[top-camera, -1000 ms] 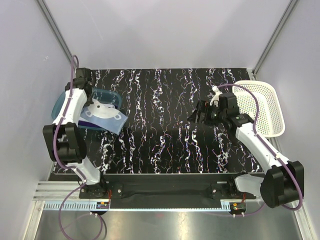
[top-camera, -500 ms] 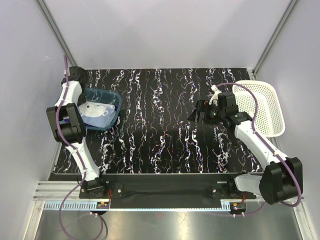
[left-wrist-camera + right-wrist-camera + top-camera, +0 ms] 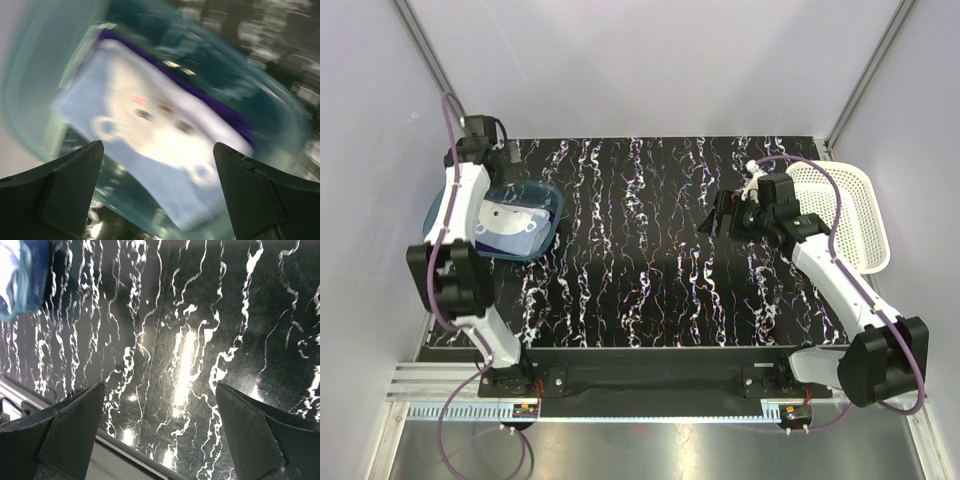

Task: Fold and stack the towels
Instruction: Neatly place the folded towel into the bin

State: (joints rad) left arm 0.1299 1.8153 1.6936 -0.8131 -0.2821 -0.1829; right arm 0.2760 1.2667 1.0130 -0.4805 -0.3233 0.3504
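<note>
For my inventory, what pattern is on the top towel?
Top towel: light blue with a white bear-like face, clearest in left wrist view.

focus: whole shot is pretty smeared, so fine detail is a no-go
tray: see-through teal tray (image 3: 30, 90) fills most of the frame, rim curving down the left side
top towel: light blue towel (image 3: 165, 185) lying flat in the tray, whitish print in the middle with dark dots and a pink spot
under it: purple towel (image 3: 225, 112) peeking out along the upper right edge
left gripper (image 3: 157, 150): fingers (image 3: 65, 185) in the lower corners, spread wide, nothing between them
upper right: black table top (image 3: 280, 35) with white streaks
</note>
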